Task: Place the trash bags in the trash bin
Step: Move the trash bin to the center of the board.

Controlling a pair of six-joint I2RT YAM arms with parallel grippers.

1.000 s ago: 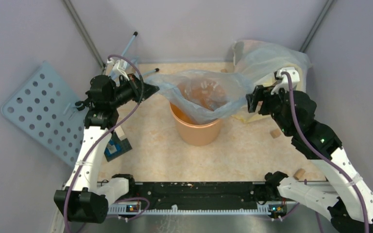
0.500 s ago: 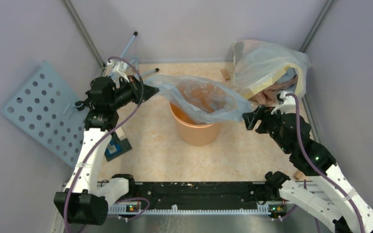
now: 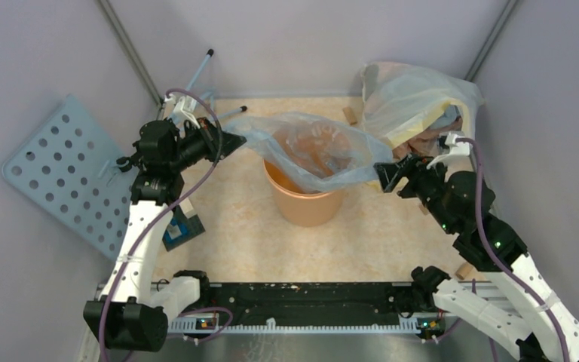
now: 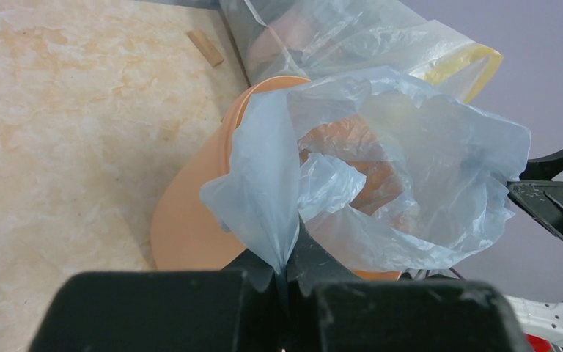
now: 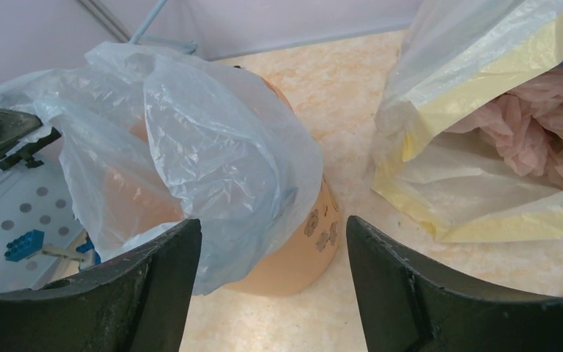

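Observation:
The orange trash bin [image 3: 307, 202] stands mid-table. A grey-bluish translucent trash bag [image 3: 309, 151] is draped open over its mouth, partly inside it. My left gripper [image 3: 235, 140] is shut on the bag's left edge and holds it up; the left wrist view shows the plastic [image 4: 278, 183] pinched between the jaws above the bin [image 4: 190, 227]. My right gripper [image 3: 386, 175] is open and empty, just right of the bag's right edge. The right wrist view shows the bag [image 5: 212, 161] and bin [image 5: 304, 249] between the spread fingers [image 5: 154, 286].
A big clear yellow-edged bag [image 3: 415, 98] with pink stuff lies at the back right, close behind my right arm. A pale blue perforated board [image 3: 60, 173] leans at the left. Small wooden blocks [image 3: 464, 269] lie on the right; a blue item [image 3: 181, 230] sits by the left arm.
My right gripper moved a little down and sideways, staying open close to the bag's right edge. The bag's right side sagged lower over the bin. The left arm held still.

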